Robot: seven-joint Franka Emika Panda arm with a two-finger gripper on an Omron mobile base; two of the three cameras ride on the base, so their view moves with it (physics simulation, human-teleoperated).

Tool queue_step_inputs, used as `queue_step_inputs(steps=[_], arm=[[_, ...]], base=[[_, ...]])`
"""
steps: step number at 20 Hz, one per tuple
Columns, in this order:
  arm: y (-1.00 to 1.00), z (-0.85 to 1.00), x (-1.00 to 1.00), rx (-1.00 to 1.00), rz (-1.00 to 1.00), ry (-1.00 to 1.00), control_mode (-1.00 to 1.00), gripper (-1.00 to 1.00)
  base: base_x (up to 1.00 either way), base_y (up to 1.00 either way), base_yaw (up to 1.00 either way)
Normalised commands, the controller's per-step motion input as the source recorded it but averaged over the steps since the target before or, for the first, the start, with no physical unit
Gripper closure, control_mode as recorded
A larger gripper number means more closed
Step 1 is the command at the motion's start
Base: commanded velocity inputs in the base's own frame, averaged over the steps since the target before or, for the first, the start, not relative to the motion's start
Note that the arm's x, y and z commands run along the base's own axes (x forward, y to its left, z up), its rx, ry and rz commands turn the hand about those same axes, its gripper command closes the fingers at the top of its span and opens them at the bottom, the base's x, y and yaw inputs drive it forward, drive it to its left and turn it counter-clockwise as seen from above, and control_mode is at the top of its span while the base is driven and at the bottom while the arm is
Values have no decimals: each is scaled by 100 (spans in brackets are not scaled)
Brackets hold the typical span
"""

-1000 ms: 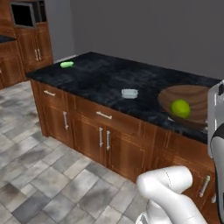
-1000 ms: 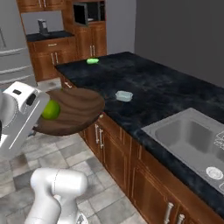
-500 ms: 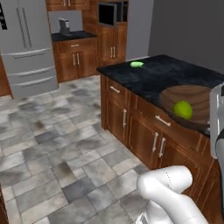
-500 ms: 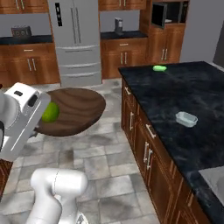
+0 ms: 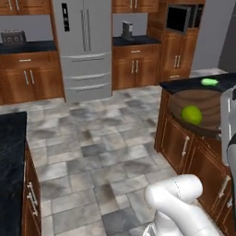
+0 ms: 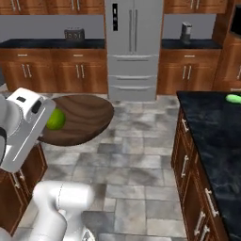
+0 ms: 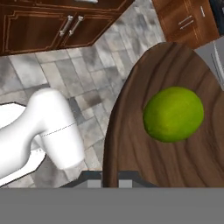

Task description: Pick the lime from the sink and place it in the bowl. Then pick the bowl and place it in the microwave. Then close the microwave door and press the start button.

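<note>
No readable writing; lime (image 7: 173, 113) in bowl (image 7: 140, 148), pincer (image 7: 110, 180) clamped on rim.

Both base views look forward and down across the tiled floor to the fridge (image 5: 85, 46) on the far wall. The left one sees the bowl (image 5: 198, 110) at its right edge; the right one has it on its left (same bowl, lime (image 6: 55, 119) inside). The hand view sits close above the bowl's rim (image 7: 114, 131), looking down past it at the floor.
</note>
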Motion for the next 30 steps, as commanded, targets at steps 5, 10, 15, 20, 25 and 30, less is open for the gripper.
queue_step_inputs(steps=[5, 10, 15, 20, 25, 30], arm=[[0, 0, 0, 0, 0, 0, 100, 100], [0, 0, 0, 0, 0, 0, 100, 100], [0, 0, 0, 0, 0, 0, 100, 100], [0, 0, 0, 0, 0, 0, 100, 100], [0, 0, 0, 0, 0, 0, 100, 100], [0, 0, 0, 0, 0, 0, 100, 100]], base=[[100, -28, 31], [100, -42, 24], [100, -54, 17], [100, -57, 9], [100, -45, 5], [100, -14, 6]])
